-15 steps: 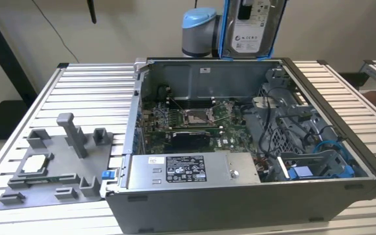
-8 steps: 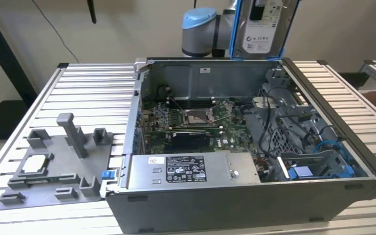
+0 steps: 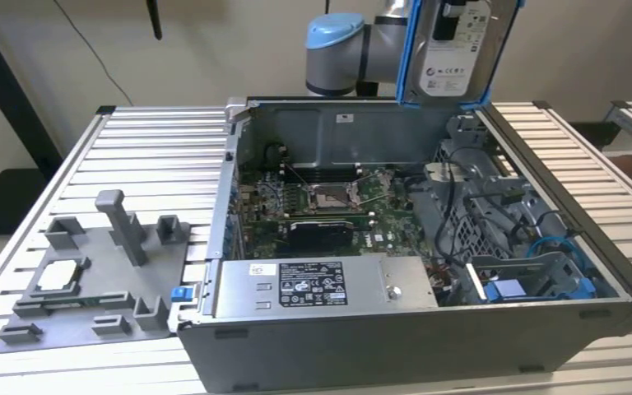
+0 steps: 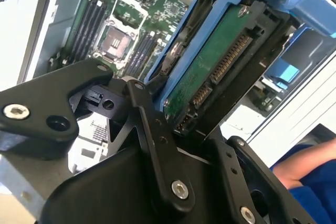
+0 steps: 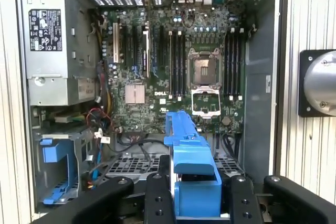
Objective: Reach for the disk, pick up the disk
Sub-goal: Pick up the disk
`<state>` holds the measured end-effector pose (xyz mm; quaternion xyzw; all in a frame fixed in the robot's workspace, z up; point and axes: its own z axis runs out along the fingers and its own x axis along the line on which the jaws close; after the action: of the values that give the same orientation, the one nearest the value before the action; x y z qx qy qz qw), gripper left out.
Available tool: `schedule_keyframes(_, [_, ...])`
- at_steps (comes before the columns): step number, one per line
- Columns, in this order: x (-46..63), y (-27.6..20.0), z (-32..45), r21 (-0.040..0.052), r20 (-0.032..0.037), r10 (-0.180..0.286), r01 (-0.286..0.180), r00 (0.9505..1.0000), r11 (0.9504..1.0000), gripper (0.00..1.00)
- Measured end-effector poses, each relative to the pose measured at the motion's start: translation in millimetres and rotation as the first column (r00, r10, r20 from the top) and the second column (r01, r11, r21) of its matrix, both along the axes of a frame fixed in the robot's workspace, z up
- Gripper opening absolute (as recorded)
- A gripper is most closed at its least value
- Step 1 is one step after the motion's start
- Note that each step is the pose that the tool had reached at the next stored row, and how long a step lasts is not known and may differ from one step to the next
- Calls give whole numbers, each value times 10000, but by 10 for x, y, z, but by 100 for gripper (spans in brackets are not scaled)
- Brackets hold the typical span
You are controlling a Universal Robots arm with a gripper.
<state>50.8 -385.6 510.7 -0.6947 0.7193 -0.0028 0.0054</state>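
The disk (image 3: 456,51), a silver-grey drive with a white label in a bright blue bracket, hangs upright above the back right corner of the open computer case (image 3: 404,346), by the arm's blue-capped joint (image 3: 332,37). In the second wrist view its green circuit-board underside (image 4: 220,61) and connector face the camera. My gripper (image 5: 197,195) is shut on the disk, with a black finger (image 5: 157,198) on each side of the blue bracket (image 5: 190,153). In the second wrist view the gripper (image 4: 189,129) clamps the drive's upper end.
Inside the case lie the motherboard (image 5: 202,51), the power supply (image 3: 322,284) and a blue drive bay (image 3: 513,292) with cables. A grey fixture (image 3: 96,280) holding a small silver chip sits at the exterior view's left. A person's blue sleeve (image 4: 310,174) is near the case.
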Motion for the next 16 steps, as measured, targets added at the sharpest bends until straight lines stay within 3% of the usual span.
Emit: schedule_keyframes(16, [142,-463,1,-14,0,0,0,10000,10000,0])
